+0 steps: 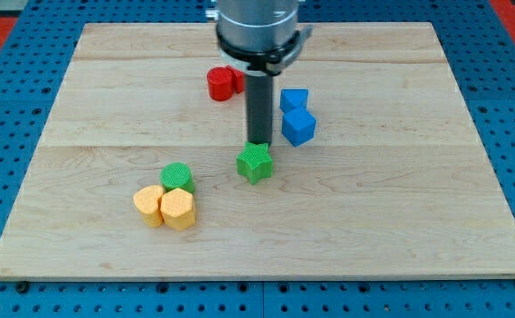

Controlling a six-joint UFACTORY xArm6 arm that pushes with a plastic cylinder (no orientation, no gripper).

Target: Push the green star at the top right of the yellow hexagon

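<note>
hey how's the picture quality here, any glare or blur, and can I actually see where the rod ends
Camera view: even, soft light, only faint shadows beside the blocks, no strong glare on the wooden board. Focus is sharp across the board; the arm housing is cut off at the view's top. My tip sits right behind the green star, so its very end is hard to separate from it. The yellow hexagon reads clearly.

Two green blocks, a star [255,162] and a round one [177,177]; two yellow [149,205] [178,208]; two blue [294,101] [299,126]; two red [221,84] [237,77]; eight altogether
</note>
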